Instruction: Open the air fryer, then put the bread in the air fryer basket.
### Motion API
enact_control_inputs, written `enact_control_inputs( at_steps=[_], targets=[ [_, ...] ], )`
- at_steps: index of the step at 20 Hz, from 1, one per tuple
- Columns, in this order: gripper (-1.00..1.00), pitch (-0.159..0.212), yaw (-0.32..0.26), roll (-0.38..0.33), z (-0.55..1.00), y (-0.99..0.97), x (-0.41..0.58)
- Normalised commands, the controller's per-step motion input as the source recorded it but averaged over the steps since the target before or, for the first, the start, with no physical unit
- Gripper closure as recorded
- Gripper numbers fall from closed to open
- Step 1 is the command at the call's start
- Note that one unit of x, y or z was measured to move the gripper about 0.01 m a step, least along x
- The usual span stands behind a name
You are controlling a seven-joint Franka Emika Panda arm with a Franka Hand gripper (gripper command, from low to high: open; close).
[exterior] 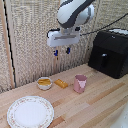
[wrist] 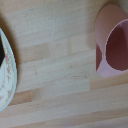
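Note:
The glossy black air fryer [exterior: 110, 52] stands on the wooden table at the exterior view's right, its drawer closed. Its handle [exterior: 103, 61], a short black bar, juts from the front face. The orange-brown bread [exterior: 61, 83] lies on the table between a white bowl and a pink cup. My gripper [exterior: 61, 51] hangs high above the bread, well left of the air fryer, with its blue-tipped fingers apart and nothing between them. The wrist view shows only the table, the pink cup [wrist: 114, 42] and a plate rim [wrist: 6, 75]; my fingers do not appear there.
A small white bowl [exterior: 44, 83] with yellow-orange contents sits left of the bread. A pink cup [exterior: 80, 83] stands to its right. A large patterned plate [exterior: 30, 111] lies at the front left. A woven screen backs the table.

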Motion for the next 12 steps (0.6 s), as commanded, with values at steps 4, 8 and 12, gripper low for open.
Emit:
enact_control_inputs(
  at_steps=[4,8,12],
  targets=[
    [-1.00,-0.003,-0.375,-0.014,0.00,-0.02,0.030],
    [-1.00,0.000,-0.375,0.000,0.00,-0.02,0.006],
    [-1.00,-0.018,-0.368,-0.039,0.00,-0.05,0.068]
  ],
)
